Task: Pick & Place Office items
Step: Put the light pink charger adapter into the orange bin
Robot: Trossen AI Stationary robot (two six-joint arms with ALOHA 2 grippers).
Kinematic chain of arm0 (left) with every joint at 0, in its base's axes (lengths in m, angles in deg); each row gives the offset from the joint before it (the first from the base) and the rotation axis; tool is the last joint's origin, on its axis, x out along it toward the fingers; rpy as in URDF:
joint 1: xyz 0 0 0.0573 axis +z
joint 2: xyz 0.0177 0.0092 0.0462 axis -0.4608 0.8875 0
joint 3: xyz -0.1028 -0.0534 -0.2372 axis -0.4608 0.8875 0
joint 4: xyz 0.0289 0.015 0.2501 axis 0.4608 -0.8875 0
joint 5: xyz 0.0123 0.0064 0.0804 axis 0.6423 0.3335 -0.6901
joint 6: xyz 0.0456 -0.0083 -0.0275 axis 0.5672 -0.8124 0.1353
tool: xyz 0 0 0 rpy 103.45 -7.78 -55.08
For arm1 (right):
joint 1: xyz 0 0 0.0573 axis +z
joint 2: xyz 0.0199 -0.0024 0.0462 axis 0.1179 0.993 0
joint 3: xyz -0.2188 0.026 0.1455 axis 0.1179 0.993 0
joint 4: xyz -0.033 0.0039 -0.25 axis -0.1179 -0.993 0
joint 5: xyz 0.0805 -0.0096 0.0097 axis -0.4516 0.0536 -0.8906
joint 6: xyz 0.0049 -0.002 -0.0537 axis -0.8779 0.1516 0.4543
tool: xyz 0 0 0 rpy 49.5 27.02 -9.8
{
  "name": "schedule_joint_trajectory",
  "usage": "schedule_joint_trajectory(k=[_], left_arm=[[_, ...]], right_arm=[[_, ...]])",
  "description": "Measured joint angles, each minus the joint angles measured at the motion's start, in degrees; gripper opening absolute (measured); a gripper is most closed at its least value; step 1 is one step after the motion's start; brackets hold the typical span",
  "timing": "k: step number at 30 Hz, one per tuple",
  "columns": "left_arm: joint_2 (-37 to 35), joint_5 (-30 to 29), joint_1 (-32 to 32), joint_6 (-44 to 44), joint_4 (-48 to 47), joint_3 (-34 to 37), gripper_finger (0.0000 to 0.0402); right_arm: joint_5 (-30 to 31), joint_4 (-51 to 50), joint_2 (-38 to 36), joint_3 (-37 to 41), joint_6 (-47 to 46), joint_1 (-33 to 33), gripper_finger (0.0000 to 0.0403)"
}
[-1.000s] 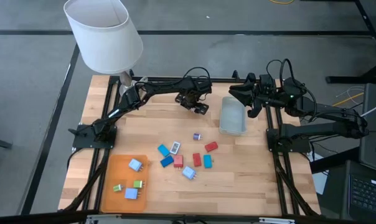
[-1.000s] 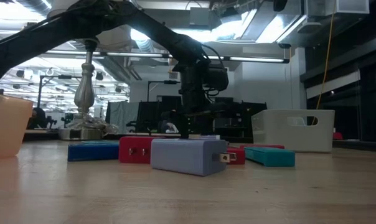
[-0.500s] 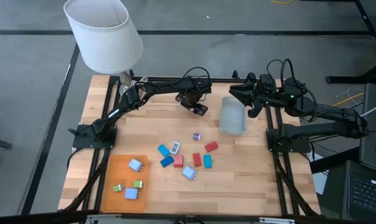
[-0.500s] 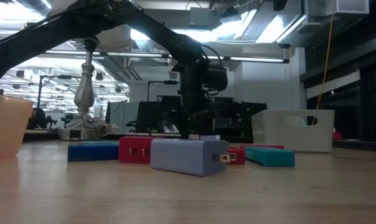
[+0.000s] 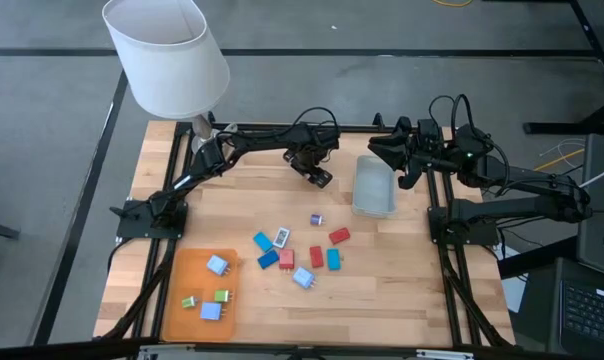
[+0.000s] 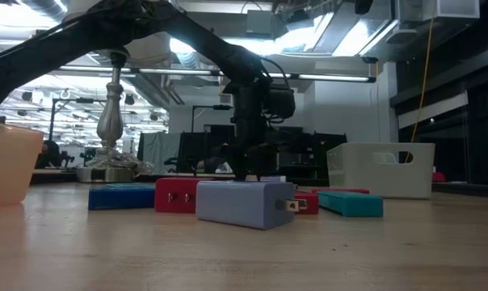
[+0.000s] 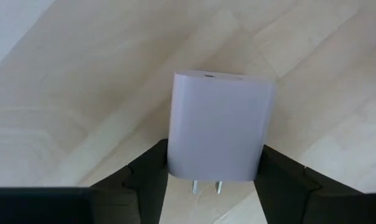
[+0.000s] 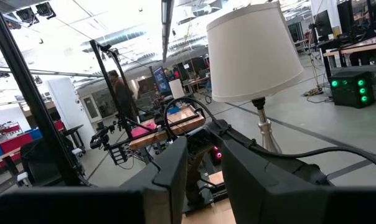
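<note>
My left gripper (image 5: 318,176) (image 7: 214,149) is over the far middle of the table, shut on a pale lavender plug block (image 7: 222,124). It shows in the low view as the gripper (image 6: 248,166) behind the pile. Several small blocks, blue (image 5: 268,259), red (image 5: 339,236), teal (image 5: 333,259) and lavender (image 5: 303,278), lie flat mid-table. Others rest on the orange tray (image 5: 182,275): light blue (image 5: 218,265) and green (image 5: 221,296). My right gripper (image 5: 403,168) (image 8: 205,180) waits beyond the translucent bin (image 5: 374,186), its fingers a narrow gap apart. My left gripper pinches the lavender block between its two fingers, one on each side face at the prong end (image 7: 175,165). The fingers come from above, pointing down at the table. The two metal prongs (image 7: 205,185) point back toward the wrist. Whether the block touches the wood, I cannot tell.
A lamp with a white shade (image 5: 167,55) stands at the far left corner. The bin sits on the right, far side. Bare wood lies along the near edge (image 5: 382,310) and between the tray and the pile.
My left gripper, still shut on the lavender block, has crept slightly toward the table's left. The other blocks and my right arm have kept still.
</note>
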Motion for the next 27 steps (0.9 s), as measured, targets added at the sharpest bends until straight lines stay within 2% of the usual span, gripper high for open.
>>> schedule_joint_trajectory(k=[3,9,16,22,27], left_arm=[[-2.0,0.9,-0.1,2.2,3.1,0.2,0.0195],[-13.6,1.2,0.0,4.4,12.6,-0.3,0.0195],[-26.5,-3.3,-0.8,8.2,12.2,0.9,0.0195],[-41.1,-6.9,-3.8,8.4,11.4,11.3,0.0195],[-56.5,-14.1,-8.6,3.8,13.2,28.2,0.0195]], right_arm=[[0.0,0.0,0.0,0.0,0.0,0.0,0.0100],[0.0,0.0,0.0,0.0,-1.3,0.0,0.0101],[0.4,0.0,0.0,0.0,-1.2,0.0,0.0101],[1.2,0.0,0.0,0.0,-1.3,0.0,0.0101],[1.5,0.0,0.0,0.0,-1.1,0.0,0.0101]])
